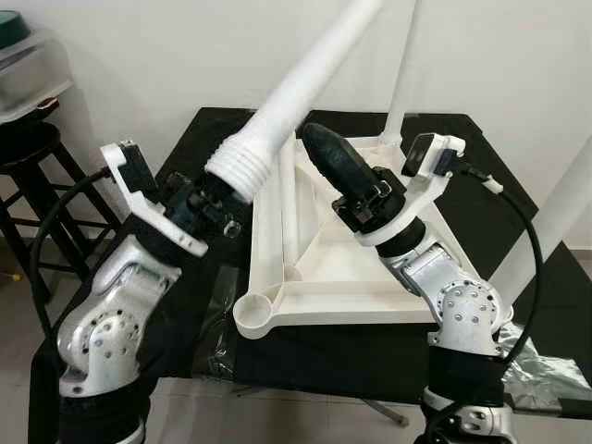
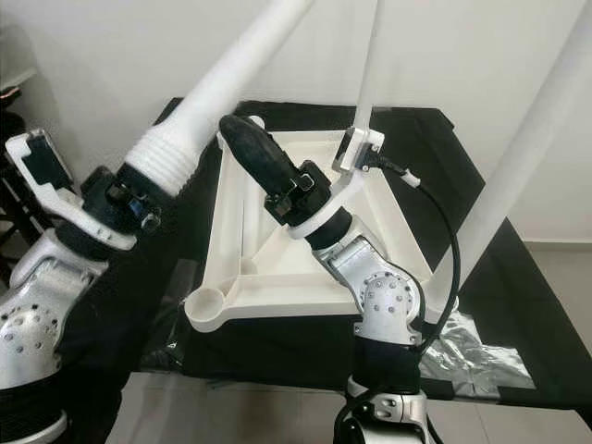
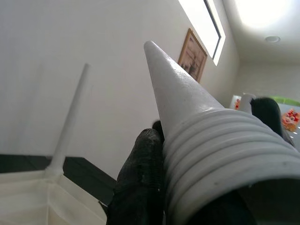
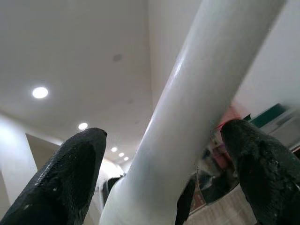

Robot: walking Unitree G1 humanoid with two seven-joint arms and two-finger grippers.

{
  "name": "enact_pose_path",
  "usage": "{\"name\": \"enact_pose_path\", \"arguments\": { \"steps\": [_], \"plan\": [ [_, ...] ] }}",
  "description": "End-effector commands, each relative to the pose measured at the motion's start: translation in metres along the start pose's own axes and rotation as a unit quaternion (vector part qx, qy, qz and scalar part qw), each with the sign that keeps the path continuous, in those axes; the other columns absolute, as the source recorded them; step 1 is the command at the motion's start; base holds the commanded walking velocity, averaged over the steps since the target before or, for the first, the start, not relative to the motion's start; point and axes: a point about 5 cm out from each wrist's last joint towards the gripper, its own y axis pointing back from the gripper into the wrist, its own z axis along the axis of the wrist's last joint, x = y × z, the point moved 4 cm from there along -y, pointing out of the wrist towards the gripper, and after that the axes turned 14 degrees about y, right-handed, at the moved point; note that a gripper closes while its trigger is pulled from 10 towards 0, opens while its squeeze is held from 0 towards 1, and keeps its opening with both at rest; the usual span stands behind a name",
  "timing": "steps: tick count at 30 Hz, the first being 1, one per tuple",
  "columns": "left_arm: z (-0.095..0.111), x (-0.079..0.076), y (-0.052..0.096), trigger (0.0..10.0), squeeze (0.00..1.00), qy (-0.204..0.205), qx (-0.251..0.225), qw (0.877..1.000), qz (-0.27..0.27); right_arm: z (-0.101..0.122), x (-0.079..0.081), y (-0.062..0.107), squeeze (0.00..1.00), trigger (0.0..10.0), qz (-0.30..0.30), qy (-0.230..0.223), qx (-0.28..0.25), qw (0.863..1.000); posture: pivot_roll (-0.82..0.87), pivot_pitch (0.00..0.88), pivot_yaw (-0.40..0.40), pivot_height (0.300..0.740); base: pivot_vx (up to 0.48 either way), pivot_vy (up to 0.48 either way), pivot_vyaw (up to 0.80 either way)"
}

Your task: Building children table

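A white table top (image 1: 319, 277) lies upside down on a black-covered table (image 1: 555, 305). One white leg (image 1: 403, 74) stands at its far corner and another (image 1: 555, 208) at its right corner. My left gripper (image 1: 213, 205) is shut on the ribbed threaded end (image 1: 242, 166) of a loose white leg (image 1: 301, 79), which slants up and to the right above the top. A black finger (image 3: 140, 183) presses beside the threads. My right gripper (image 1: 324, 153) points up at this leg and is open, its fingers (image 4: 70, 173) apart on either side of the shaft (image 4: 197, 108).
An empty round socket (image 1: 254, 314) sits at the top's near left corner. A black stool (image 1: 28, 157) with a clear container (image 1: 28, 69) stands at the left. Crinkled plastic wrap (image 1: 546, 370) lies on the table's near right. A white wall is behind.
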Motion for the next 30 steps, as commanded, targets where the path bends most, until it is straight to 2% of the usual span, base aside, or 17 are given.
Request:
{"name": "enact_pose_path", "arguments": {
  "steps": [1,5,10,13,18,19,30],
  "plan": [
    [-0.010,-0.013,0.000,0.0,0.00,0.006,0.034,0.999,-0.038,-0.002,0.005,-0.005,0.00,10.0,0.018,-0.008,0.001,1.000,0.00,0.014,-0.020,0.740,0.000,0.000,0.00],
    [-0.025,-0.014,0.005,0.0,0.00,0.014,0.071,0.996,-0.047,-0.004,0.018,-0.011,0.00,10.0,0.062,-0.025,0.002,0.998,0.00,0.016,-0.022,0.740,0.000,0.000,0.00],
    [-0.026,-0.014,0.005,0.0,0.00,0.018,0.073,0.996,-0.049,-0.005,0.020,-0.013,0.00,10.0,0.073,-0.031,0.002,0.997,0.00,0.017,-0.023,0.740,0.000,0.000,0.00],
    [-0.034,-0.015,0.010,0.0,0.00,0.034,0.090,0.994,-0.057,-0.006,0.030,-0.017,0.00,10.0,0.114,-0.055,-0.007,0.992,0.00,0.021,-0.026,0.740,0.000,0.000,0.00],
    [-0.037,-0.013,0.011,0.0,0.00,0.039,0.092,0.993,-0.056,-0.002,0.037,-0.018,0.00,10.0,0.140,-0.071,-0.025,0.987,0.00,0.022,-0.026,0.740,0.000,0.000,0.00],
    [-0.038,-0.011,0.011,0.0,0.00,0.042,0.089,0.994,-0.051,0.003,0.043,-0.018,0.00,0.0,0.166,-0.086,-0.040,0.982,0.00,0.024,-0.029,0.740,0.000,0.000,0.00],
    [-0.040,-0.008,0.011,0.0,0.00,0.044,0.086,0.994,-0.047,0.003,0.048,-0.017,0.00,0.0,0.185,-0.095,-0.037,0.977,0.00,0.025,-0.027,0.740,0.000,0.000,0.00]
  ]
}}
